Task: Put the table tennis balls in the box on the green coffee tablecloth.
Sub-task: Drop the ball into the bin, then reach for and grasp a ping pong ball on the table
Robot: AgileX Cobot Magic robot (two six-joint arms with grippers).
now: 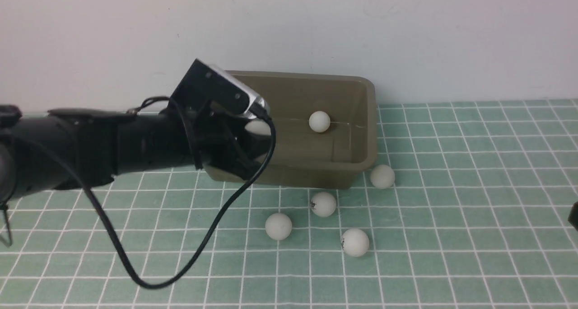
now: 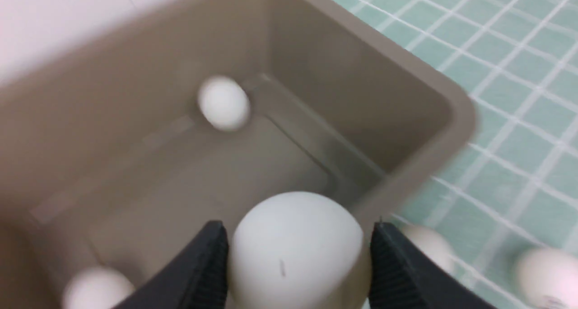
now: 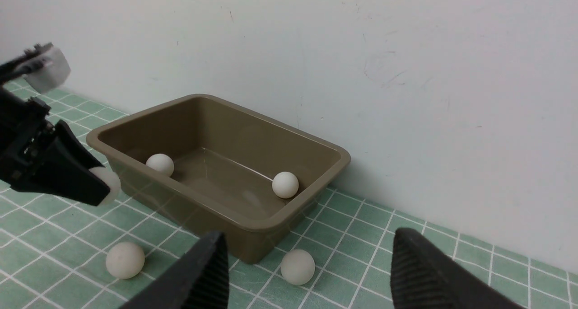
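Note:
The olive-brown box stands on the green coffee tablecloth against the wall. My left gripper is shut on a table tennis ball and holds it above the box's left end; the left wrist view shows it between the black fingers. One ball lies inside the box. A second one shows in the right wrist view. Several balls lie on the cloth in front of the box. My right gripper is open and empty, off to the right.
A white wall rises right behind the box. The left arm's black cable loops down onto the cloth at the front left. Only a dark bit of the right gripper shows at the front view's right edge.

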